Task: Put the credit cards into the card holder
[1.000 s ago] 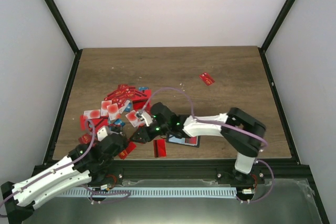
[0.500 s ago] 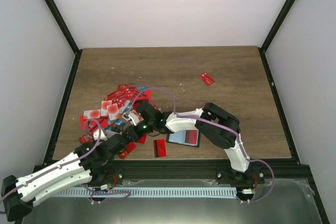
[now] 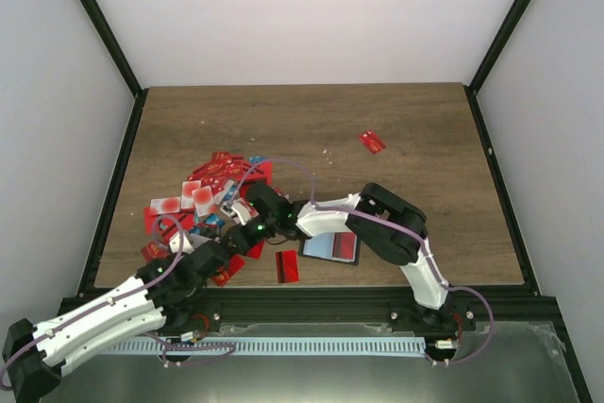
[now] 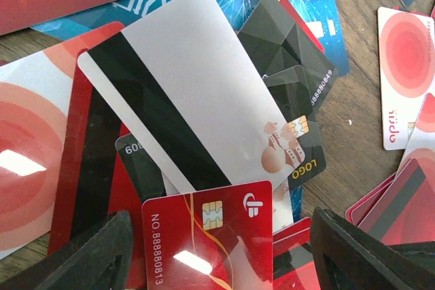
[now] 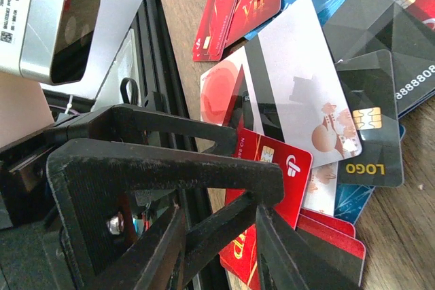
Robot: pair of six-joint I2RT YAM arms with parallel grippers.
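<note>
- The next move is reckoned to hang on one thing: the red chip card is sat right between the fingers of the left end effector, at the near edge of the credit cards heap.
- Its long axis is pointed back toward the wrist, so its long edges are flanked by the two fingers. A squeeze across the short width looks like what's needed.
- The left end effector is spread wide with nothing pinched, and neither finger is seen touching the card.
- The right end effector is parked just beside the same spot, but the left one is judged nearer. It's part open, though its wrist view is crowded by black framework.
- The heap is spread over the left half of the tabletop, between the middle and the near edge.
- The card holder is found by the middle of the near edge, right of the heap and partly covered by the right arm.
- In the way: the chip card is laid on a white striped card, with a dark LOGO card tucked just beside, so extras could get dragged along. The route to the holder is also crossed by the right arm.
- A loose red card is seen between heap and holder, and a stray red card toward the far right corner.
</note>
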